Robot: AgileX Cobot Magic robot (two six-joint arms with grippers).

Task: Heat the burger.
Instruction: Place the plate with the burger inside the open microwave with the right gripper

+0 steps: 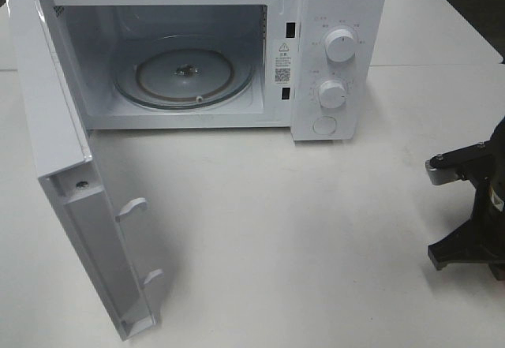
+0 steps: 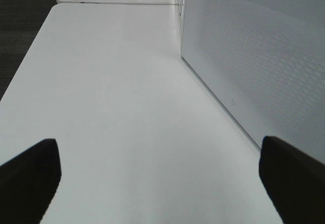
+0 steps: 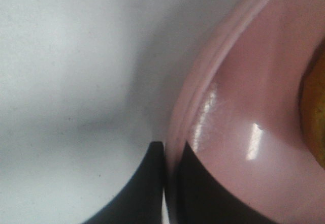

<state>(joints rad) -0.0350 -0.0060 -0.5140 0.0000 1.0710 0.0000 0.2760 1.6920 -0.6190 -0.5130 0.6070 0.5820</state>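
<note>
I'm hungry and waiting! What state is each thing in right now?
Door: wide open.
Microwave: empty, just its turntable.
Burger: only an edge shows.
Plate: carrying the burger, rim gripped.
Left gripper: open, holding nothing.
Right gripper: shut on the plate's rim.

White microwave [image 1: 359,5] standing with its door [image 1: 95,230] swung wide open on a white table [image 1: 300,245].
A clear glass turntable [image 1: 185,76] lies on the cavity floor. On the control panel, an upper knob [image 1: 341,46] sits above a lower knob [image 1: 332,93] and a round button [image 1: 325,125]. Seen close up, a glossy pink plate [image 3: 244,107] is held by its rim in the right gripper.
</note>
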